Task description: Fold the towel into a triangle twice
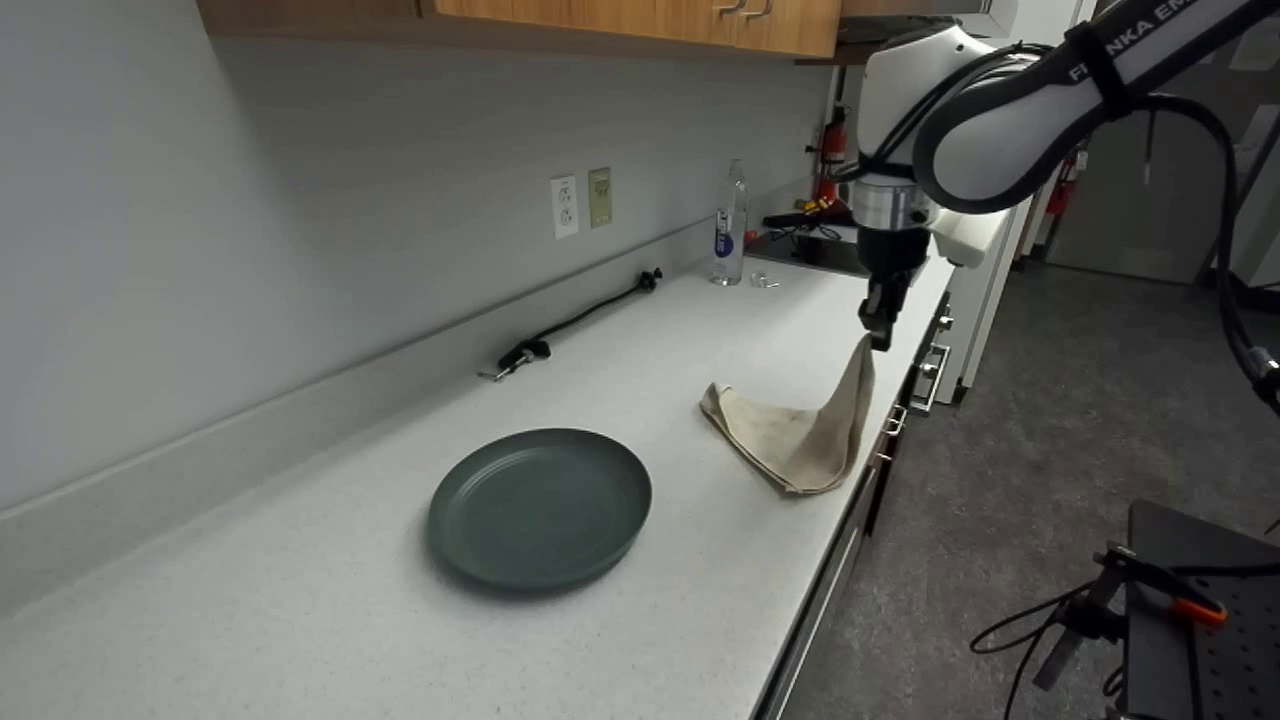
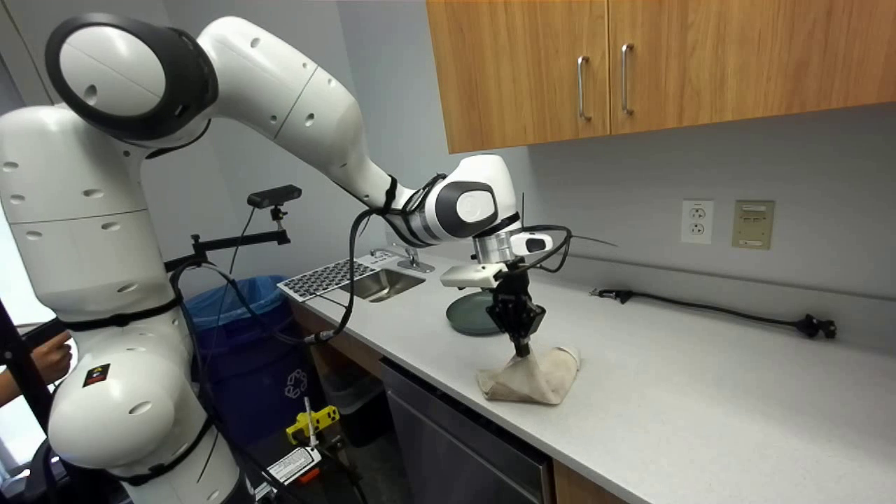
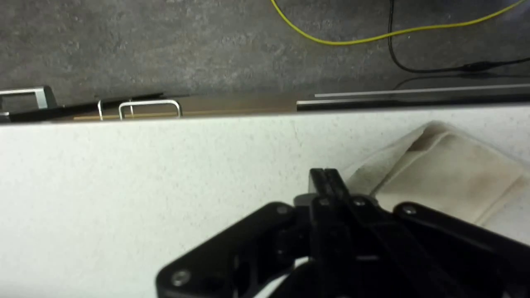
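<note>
The beige towel (image 1: 800, 445) lies folded on the white counter near its front edge. One corner rises steeply up to my gripper (image 1: 877, 335). In an exterior view the towel (image 2: 533, 383) also shows pulled up into a peak at my gripper (image 2: 522, 350). My gripper is shut on that raised corner, well above the counter. In the wrist view the finger tips of the gripper (image 3: 324, 170) are nearly together. There the towel (image 3: 455, 174) extends to the right with layered folds, partly hidden behind the fingers.
A dark green plate (image 1: 540, 510) stands on the counter, also visible in an exterior view (image 2: 465, 316). A black clamp arm (image 1: 590, 315) lies along the wall. A clear bottle (image 1: 730, 230) stands farther back. The counter's front edge (image 3: 240, 118) runs close to the towel.
</note>
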`<state>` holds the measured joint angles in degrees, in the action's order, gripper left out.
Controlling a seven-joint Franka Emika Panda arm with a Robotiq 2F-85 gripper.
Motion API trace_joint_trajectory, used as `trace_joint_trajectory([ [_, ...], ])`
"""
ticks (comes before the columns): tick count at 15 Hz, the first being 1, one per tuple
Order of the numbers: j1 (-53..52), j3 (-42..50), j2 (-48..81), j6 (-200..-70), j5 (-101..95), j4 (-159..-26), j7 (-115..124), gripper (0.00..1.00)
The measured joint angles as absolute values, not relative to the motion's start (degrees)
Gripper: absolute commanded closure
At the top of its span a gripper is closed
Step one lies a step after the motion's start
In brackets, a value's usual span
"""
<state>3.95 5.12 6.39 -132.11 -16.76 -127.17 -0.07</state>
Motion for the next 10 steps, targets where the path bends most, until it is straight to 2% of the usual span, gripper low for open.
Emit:
trace_joint_trajectory([
  [10, 0.5, 4.5, 17.1, -146.5, -20.9, -119.2, 10.2, 1.00],
])
